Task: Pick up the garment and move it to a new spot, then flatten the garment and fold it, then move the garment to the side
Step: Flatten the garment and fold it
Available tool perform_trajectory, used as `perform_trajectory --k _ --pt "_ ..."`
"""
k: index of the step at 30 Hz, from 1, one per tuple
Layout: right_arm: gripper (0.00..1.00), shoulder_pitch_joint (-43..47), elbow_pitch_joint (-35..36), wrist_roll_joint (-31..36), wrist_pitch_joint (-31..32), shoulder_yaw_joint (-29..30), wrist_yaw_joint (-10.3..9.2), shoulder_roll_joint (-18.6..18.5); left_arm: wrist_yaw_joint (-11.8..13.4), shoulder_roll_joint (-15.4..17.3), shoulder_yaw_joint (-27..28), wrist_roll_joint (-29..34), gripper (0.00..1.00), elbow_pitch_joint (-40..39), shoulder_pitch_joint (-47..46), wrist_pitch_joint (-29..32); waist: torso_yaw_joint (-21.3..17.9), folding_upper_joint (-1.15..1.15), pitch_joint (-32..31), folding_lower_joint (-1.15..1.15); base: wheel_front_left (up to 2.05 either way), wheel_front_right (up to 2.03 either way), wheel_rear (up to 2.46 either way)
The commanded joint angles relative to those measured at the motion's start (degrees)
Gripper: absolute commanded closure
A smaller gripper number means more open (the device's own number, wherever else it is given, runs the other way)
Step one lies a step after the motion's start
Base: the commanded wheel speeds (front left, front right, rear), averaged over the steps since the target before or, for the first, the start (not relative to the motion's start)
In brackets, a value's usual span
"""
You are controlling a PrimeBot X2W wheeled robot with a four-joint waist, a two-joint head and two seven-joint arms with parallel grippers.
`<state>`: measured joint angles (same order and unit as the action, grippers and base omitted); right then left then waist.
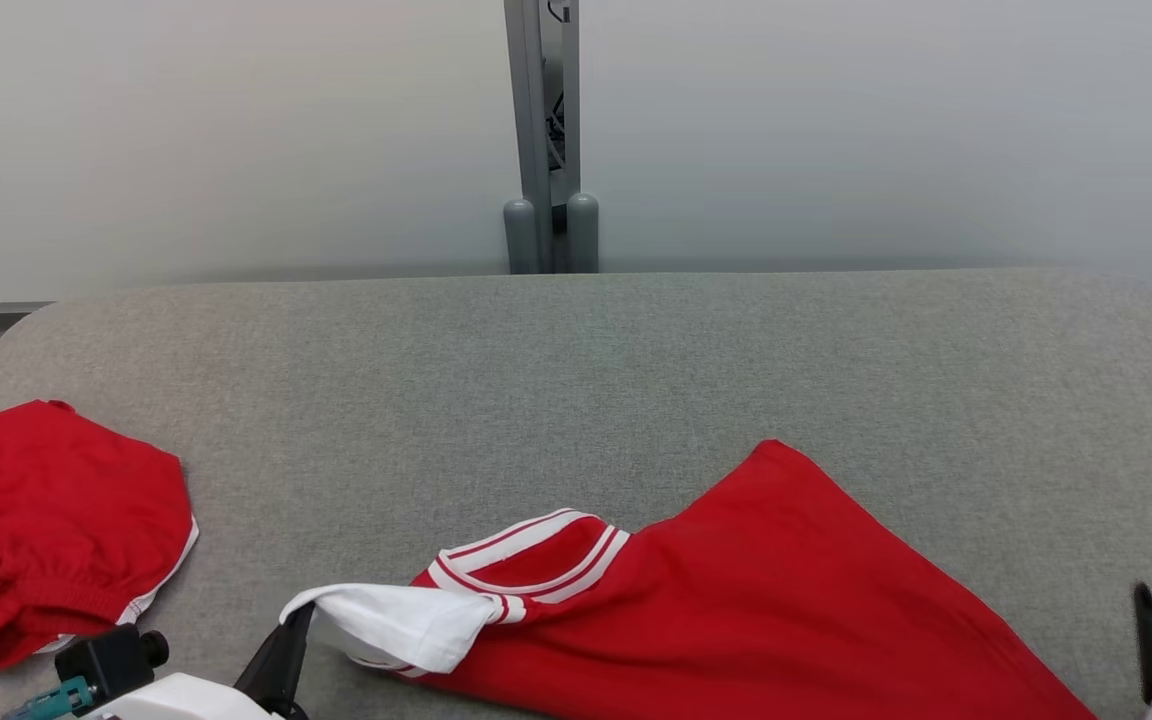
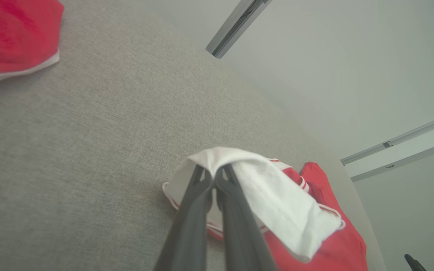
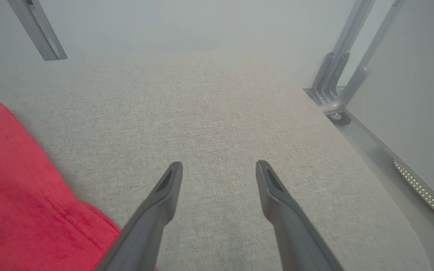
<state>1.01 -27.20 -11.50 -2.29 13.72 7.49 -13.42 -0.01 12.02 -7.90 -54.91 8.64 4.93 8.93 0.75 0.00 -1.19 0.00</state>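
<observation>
Garment, red with white trim, lay along the near edge of the grey tabletop. Its long axis ran left to right: white sleeve at the near-left end, red body spreading toward the near right, one corner peaking toward the far side. Left fingers were pressed together and clamped on the sleeve, the white cloth draped over their tips. Right fingers stood wide apart with nothing between them, over bare tabletop; the garment's red edge lay just to their left, not touching as far as the wrist view shows. A second red piece sat at the far left, well apart from the garment. Judgement: the body end is nearer the right arm, so any second hold to spread the cloth flat would fall to that arm, reaching left onto the red edge.
</observation>
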Motion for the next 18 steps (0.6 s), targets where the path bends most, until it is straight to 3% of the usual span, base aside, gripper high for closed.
perform_trajectory --k 1,3,4,6,8,18 --pt "0.00 -2.35 1.25 0.48 0.66 -1.66 0.00 0.70 -0.18 -0.22 -0.13 0.59 1.00 -0.10 0.44 -0.85 0.45 0.00 0.08 0.00 0.00 0.00 0.00" --pt "0.00 -5.31 2.20 0.41 2.15 -4.82 -0.01 1.66 -0.25 -0.66 -0.66 1.54 1.00 -0.26 0.27 -2.00 1.04 0.00 0.21 0.00 0.00 0.00 0.00" --pt "0.00 -10.58 1.85 0.13 4.69 -11.22 -0.01 2.77 -0.52 -1.26 -2.06 2.93 1.00 -0.05 -0.27 -2.83 2.44 0.00 0.68 0.00 0.00 0.00 0.00" --pt "0.00 -12.54 1.09 -0.45 5.65 -13.38 -0.01 3.14 -0.48 -1.30 -2.53 3.41 1.00 0.11 -0.54 -3.03 2.95 0.00 0.92 0.00 0.00 0.00 0.00" --pt "0.00 -22.11 -6.67 -2.10 12.10 -22.97 -0.02 2.72 -1.03 -2.23 -4.24 4.58 1.00 0.81 -2.24 -3.60 6.02 0.00 3.08 0.00 0.00 0.00 0.00" --pt "0.00 -37.65 -25.07 0.50 15.54 -32.16 -0.02 2.44 -2.68 -3.45 -6.32 5.44 1.00 2.76 -6.56 -3.93 11.68 0.00 8.93 0.00 0.00 0.00 0.00"
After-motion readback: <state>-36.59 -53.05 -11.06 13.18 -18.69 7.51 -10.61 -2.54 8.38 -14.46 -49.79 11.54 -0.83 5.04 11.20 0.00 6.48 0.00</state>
